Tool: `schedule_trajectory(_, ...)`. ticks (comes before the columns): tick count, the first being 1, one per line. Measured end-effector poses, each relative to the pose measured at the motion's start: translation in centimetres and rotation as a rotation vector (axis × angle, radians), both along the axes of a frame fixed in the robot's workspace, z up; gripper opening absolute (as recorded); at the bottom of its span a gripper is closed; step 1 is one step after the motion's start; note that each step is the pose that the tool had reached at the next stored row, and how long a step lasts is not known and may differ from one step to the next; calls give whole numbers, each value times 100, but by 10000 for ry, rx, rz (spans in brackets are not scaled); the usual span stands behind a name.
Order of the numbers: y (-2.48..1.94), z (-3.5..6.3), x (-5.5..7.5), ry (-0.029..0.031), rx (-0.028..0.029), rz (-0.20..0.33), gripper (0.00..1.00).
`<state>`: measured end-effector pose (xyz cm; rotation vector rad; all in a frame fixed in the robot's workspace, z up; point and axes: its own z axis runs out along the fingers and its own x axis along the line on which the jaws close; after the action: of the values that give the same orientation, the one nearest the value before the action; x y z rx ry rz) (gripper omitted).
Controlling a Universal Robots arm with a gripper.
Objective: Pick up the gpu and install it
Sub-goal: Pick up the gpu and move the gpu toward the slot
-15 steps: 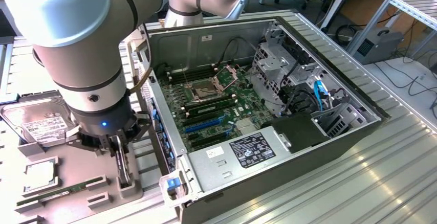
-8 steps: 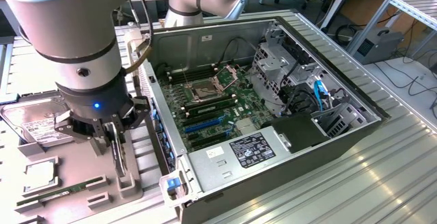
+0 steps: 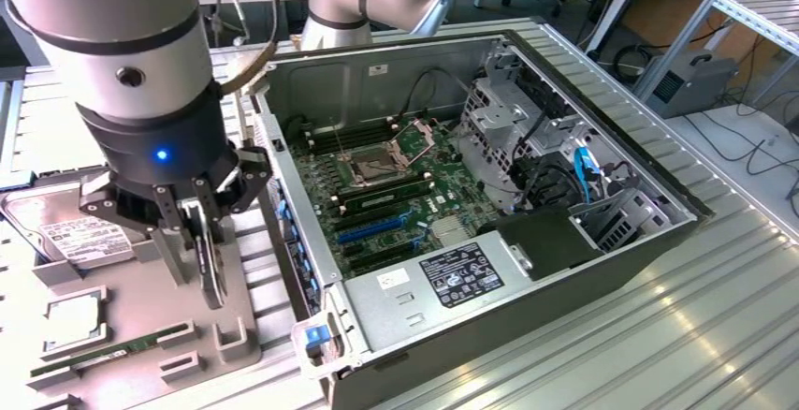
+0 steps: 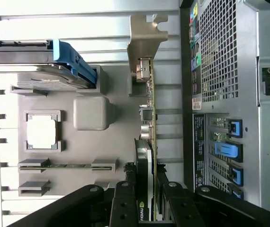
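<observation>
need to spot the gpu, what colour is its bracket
Silvery beige; the bracket on the gpu shows best in the wrist view.

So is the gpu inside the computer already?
No, the gpu is held in the gripper above the grey tray beside the computer case.

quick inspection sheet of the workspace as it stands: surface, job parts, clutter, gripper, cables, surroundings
surface: ribbed metal table carrying a grey parts tray beside an open computer case
job's things: gpu is held in the gripper above the tray, not yet in the case; motherboard is exposed
clutter: hard drive, cpu and ram stick each sit in a tray pocket
grippers: gripper points down over the tray, fingers closed on either side of the gpu
cables: blue cable inside the case; black cables on the floor at the exterior view's right
surroundings: aluminium frame and grey box beyond the table
</observation>
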<state>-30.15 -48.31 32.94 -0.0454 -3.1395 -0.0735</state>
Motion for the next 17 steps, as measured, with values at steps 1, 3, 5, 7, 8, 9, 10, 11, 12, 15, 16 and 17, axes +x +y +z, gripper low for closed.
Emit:
schedule_trajectory(1,0,38,0,-1,1,0,27)
schedule_trajectory(3,0,141,0,0,1,0,27)
schedule_trajectory(5,0,212,1,-1,1,0,27)
schedule_trajectory(7,0,308,1,-1,1,1,27)
schedule_trajectory(8,0,348,1,0,0,0,27)
schedule_trajectory(9,0,419,1,0,0,1,27)
schedule_trajectory(10,0,516,2,0,0,0,27)
schedule_trajectory(11,0,561,2,-1,0,0,27)
schedule_trajectory(12,0,601,2,0,0,0,27)
schedule_trajectory(15,0,741,2,0,0,0,27)
schedule_trajectory(16,0,790,2,-1,2,0,27)
schedule_trajectory(17,0,826,2,-1,1,0,27)
